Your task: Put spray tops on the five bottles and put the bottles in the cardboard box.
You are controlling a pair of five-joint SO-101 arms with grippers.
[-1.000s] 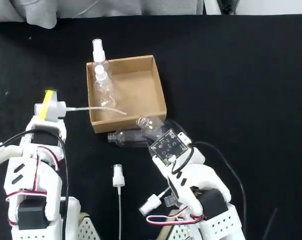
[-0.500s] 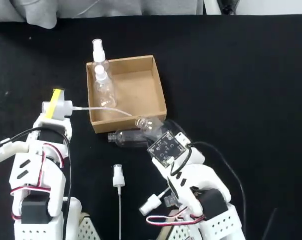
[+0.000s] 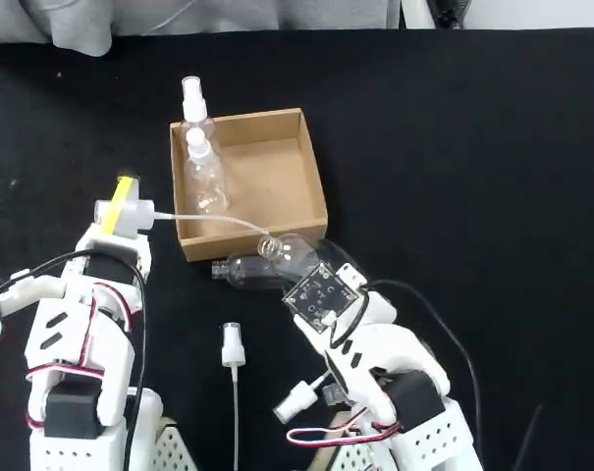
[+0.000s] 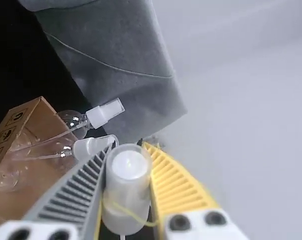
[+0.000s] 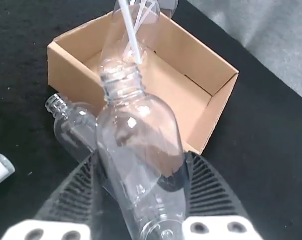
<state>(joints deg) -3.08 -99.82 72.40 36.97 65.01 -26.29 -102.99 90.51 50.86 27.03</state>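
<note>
My left gripper (image 3: 121, 217) (image 4: 125, 196) is shut on a white spray top (image 3: 113, 215) (image 4: 126, 169), left of the cardboard box (image 3: 316, 186). The top's thin tube (image 3: 208, 219) (image 5: 130, 33) runs right along the box's front wall, and its tip meets the neck of a clear open bottle (image 3: 290, 252) (image 5: 140, 145). My right gripper (image 3: 306, 267) (image 5: 141, 176) is shut on that bottle in front of the box. A second open bottle (image 3: 245, 271) (image 5: 72, 127) lies beside it. Two capped bottles (image 3: 192, 110) (image 3: 204, 169) (image 4: 104, 113) (image 4: 93, 147) sit at the box's left side.
A loose spray top (image 3: 233, 345) with its tube lies on the black table (image 3: 473, 147) between the arms. Another spray top (image 3: 297, 398) lies by the right arm's base. Grey cloth (image 3: 81, 25) lies along the far edge. There is free room right of the box.
My left gripper has carried the spray top to the right, bringing the tube tip to the bottle's mouth. The right gripper has held its bottle nearly still.
</note>
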